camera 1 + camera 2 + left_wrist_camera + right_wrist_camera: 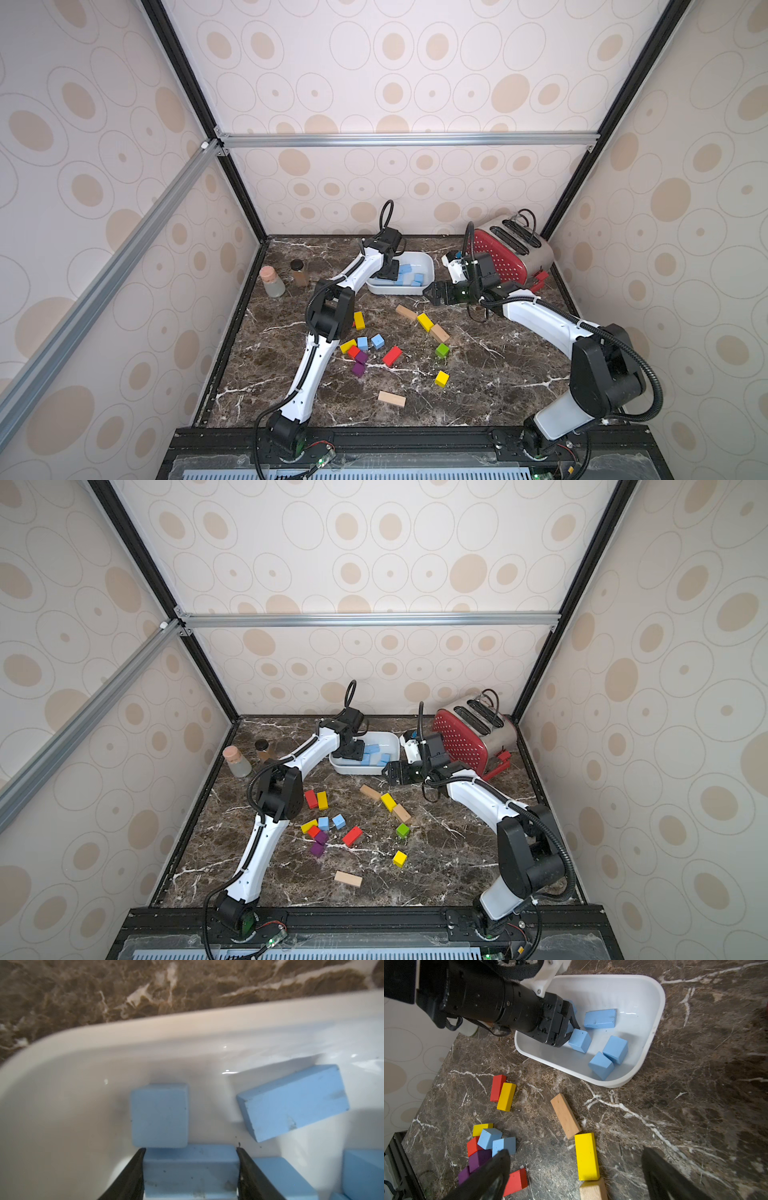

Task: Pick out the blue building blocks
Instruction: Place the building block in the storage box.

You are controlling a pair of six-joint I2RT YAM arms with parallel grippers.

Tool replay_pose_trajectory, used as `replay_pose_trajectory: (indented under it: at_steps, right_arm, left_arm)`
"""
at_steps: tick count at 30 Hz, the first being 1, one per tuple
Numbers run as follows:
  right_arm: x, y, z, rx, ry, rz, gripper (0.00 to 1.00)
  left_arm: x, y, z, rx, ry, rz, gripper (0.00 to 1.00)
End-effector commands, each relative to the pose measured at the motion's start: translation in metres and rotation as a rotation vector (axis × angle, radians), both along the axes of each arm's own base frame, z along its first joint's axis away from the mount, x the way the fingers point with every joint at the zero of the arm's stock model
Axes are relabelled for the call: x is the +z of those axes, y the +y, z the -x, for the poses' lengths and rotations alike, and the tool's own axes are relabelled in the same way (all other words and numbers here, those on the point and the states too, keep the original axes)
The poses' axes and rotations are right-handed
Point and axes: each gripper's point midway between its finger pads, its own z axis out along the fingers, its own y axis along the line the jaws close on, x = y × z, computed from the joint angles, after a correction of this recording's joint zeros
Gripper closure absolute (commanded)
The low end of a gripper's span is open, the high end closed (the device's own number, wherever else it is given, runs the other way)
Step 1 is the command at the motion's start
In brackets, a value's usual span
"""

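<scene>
- Dark marble tabletop, white-veined and glossy, spotted wallpaper behind.
- Left gripper down inside the smooth white tub, jaws narrowed onto a matte, square-edged blue block.
- Best play: release low, spread gently, lift straight, without nudging the cube just ahead of the fingertips or the longer bar beside it.
- Right gripper spread wide, empty, hovering above the table.
- Two more blue building blocks just off one finger, touching the purple cubes.
</scene>
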Motion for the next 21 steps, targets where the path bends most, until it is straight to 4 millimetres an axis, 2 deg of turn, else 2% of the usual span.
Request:
replay_pose_trajectory:
  at_steps: [1, 5, 10, 21]
  right_arm:
    - [0.004, 0.0, -0.005, 0.003, -0.018, 0.008, 0.0]
    - [0.004, 0.0, -0.005, 0.002, -0.017, 0.004, 0.0]
    - [0.004, 0.001, -0.004, 0.004, -0.016, -0.001, 0.0]
    - [0.005, 0.003, -0.001, 0.018, -0.008, -0.011, 0.0]
  left_arm:
    - [-0.003, -0.008, 0.002, -0.001, 0.018, 0.022, 1.0]
    - [-0.005, -0.003, 0.005, 0.007, 0.026, 0.004, 0.95]
    - [-0.004, -0.002, 0.008, 0.009, 0.032, -0.005, 0.79]
    - [0.011, -0.002, 0.01, 0.018, 0.023, 0.013, 0.47]
